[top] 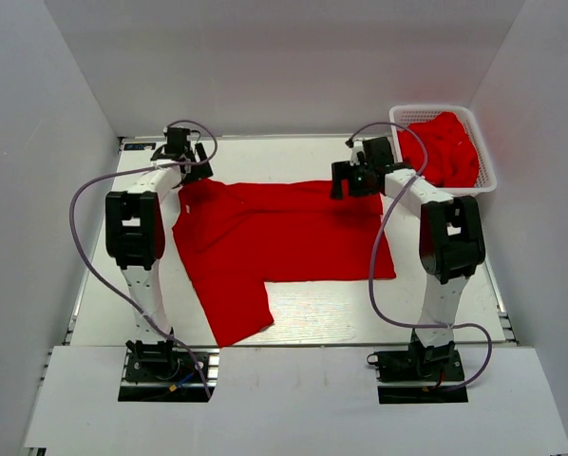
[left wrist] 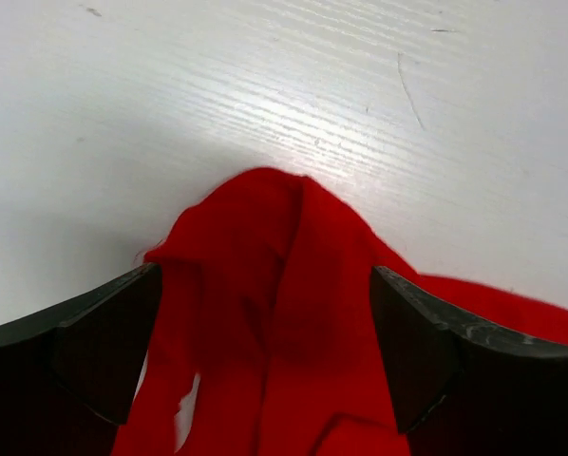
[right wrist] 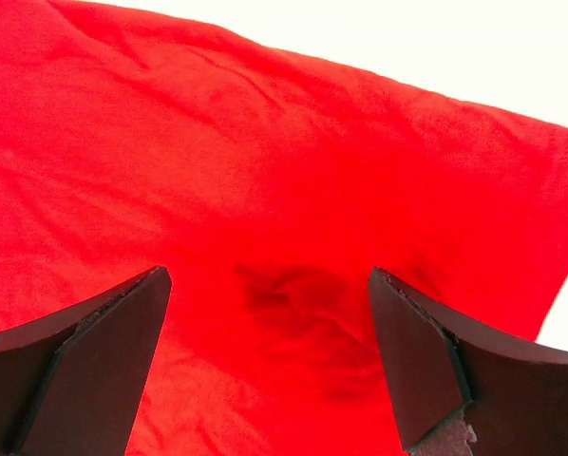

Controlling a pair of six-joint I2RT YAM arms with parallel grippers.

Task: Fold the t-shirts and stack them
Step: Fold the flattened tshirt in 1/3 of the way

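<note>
A bright red t-shirt (top: pixel 284 237) lies spread across the middle of the white counter (top: pixel 322 318). Its body runs left to right between the two arms, and one part reaches toward the near edge on the left. The left fingers (left wrist: pixel 94 351) stand wide apart at the shirt's far-left corner, where a bunched ridge of cloth rises between them unclamped. Bare counter shows just beyond the ridge. Whether the cloth touches the pads cannot be told. The right fingers (right wrist: pixel 85 361), equally wide, hang over flat, lightly creased cloth near the shirt's far-right edge and grip nothing. At the far right corner of the counter, a white mesh basket (top: pixel 436 110) holds crumpled red shirts (top: pixel 445 147), just beside the right arm (top: pixel 450 237).
</note>
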